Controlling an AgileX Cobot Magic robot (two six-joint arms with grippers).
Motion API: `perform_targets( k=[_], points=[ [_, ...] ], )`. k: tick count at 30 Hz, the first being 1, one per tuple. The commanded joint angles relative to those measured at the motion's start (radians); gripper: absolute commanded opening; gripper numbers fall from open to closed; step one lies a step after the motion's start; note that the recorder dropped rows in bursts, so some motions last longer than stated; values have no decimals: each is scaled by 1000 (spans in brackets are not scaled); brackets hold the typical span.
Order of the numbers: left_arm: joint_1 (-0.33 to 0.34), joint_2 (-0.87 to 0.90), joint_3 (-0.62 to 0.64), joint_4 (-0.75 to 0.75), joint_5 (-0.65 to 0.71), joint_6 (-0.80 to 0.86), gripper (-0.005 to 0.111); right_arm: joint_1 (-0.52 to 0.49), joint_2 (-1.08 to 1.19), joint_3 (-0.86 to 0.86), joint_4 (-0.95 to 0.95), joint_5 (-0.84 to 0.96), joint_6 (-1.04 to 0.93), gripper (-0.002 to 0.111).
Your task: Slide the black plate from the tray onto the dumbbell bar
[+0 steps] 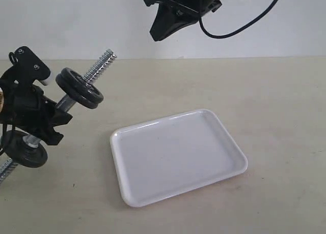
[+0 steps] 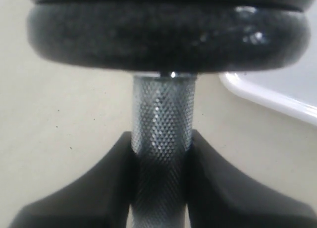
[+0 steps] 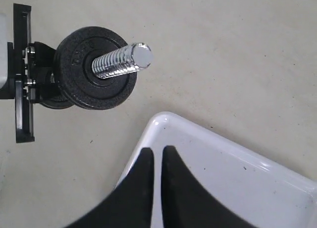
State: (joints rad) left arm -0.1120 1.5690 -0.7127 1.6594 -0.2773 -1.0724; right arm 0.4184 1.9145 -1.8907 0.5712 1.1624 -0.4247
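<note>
While the left gripper point(image 2: 161, 148) clamps the dumbbell bar point(image 2: 162, 109) by its knurled middle, right gripper point(image 3: 157, 156) pinched closed, empty, above the tray point(image 3: 223, 188)'s left corner

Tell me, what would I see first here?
A shiny bar slants up on the left, clamped in the left end effector, with two black discs stacked near its top end. Beside it lies a white tray with nothing on it, and the right end effector hangs shut above it.

The picture edge crops the dumbbell bar point(image 1: 100, 64).
</note>
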Motion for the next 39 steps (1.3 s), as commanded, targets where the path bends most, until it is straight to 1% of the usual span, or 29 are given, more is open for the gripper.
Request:
perform_targets(
  k=[1,4,7,9,12,15,19,26,31,35,39],
  points=[
    [-2,-10,-44,-63,-38,-10,4,-2,-11,-6,-8,-12,-1,0],
    [-2,40,-36,-63,-40,-10,4,-2,-11,-6,-41,-27,-1,0],
    [-2,45,-36,-63,-22,-8,4,-2,-11,-6,-80,-30,-1,0],
    [-2,45,-36,-63,41,-8,4,-2,-11,-6,-82,-33,-1,0],
    [-2,45,-36,-63,54,5,4,-2,-11,-6,-82,-33,-1,0],
    [-2,45,-36,-63,100,7,4,-2,-11,-6,-82,-33,-1,0],
    [-2,54,-36,-63,102,7,4,-2,-11,-6,-82,-23,-1,0],
    [-2,127,-30,-68,102,-53,4,-2,-11,-6,-82,-7,-1,0],
    [-2,142,-30,-76,121,-63,4,-2,-11,-6,-82,-5,-1,0],
    [-2,142,-30,-74,159,-130,4,-2,-11,-6,-82,-1,-1,0],
    [-2,142,-22,-74,151,-222,4,-2,-11,-6,-82,7,-1,0]
  ],
)
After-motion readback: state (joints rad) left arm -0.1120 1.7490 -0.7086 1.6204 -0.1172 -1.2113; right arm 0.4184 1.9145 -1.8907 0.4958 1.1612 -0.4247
